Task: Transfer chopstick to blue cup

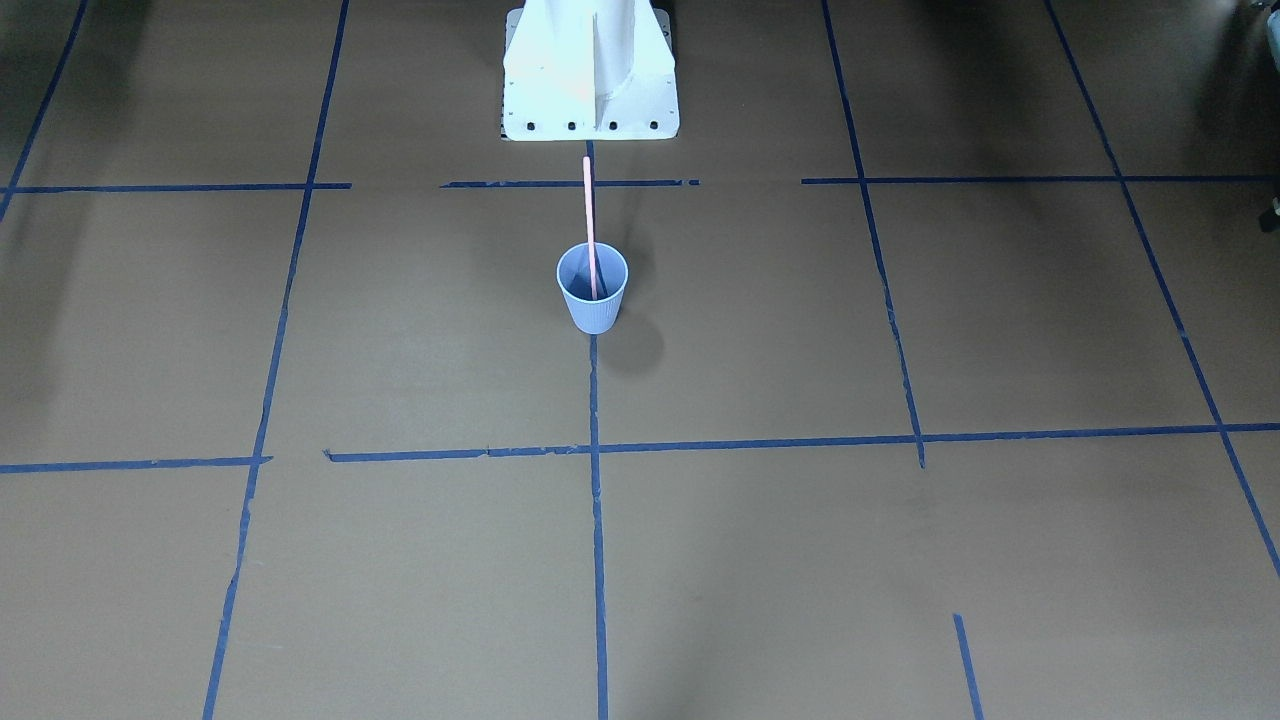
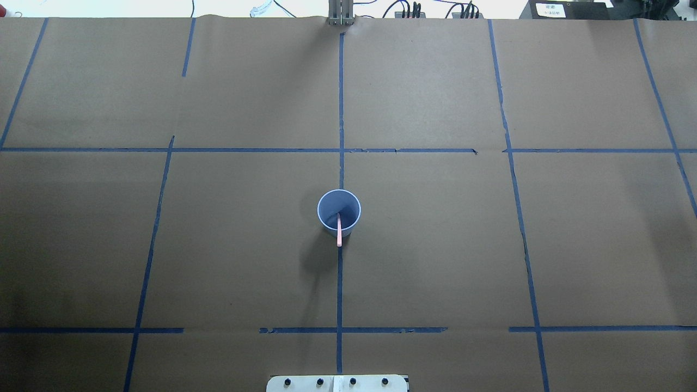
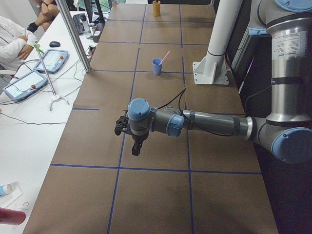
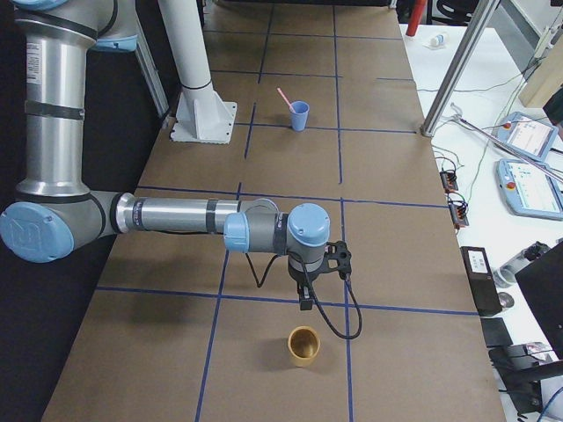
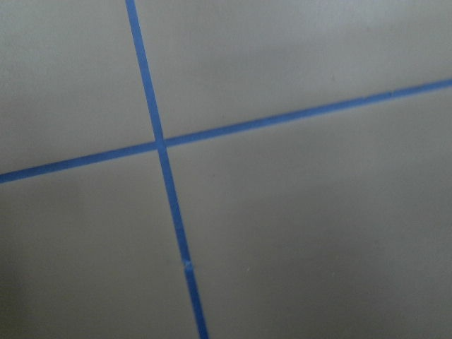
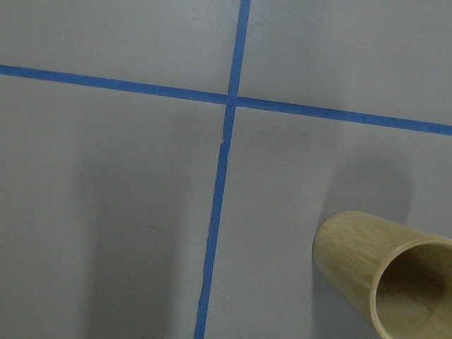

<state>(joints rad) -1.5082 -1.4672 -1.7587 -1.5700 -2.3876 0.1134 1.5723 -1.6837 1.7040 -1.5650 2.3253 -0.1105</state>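
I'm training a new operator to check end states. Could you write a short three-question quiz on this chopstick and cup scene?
1. Where is the lower end of the chopstick?
2. Which way does its upper end lean? A: towards the white base mount. B: towards the operators' side. C: it stands straight up.
3. True or false: the bamboo cup touches the blue cup.

Key:
1. It is inside the blue cup.
2. A.
3. False. The bamboo cup stands far off, at the table's end near the right arm.
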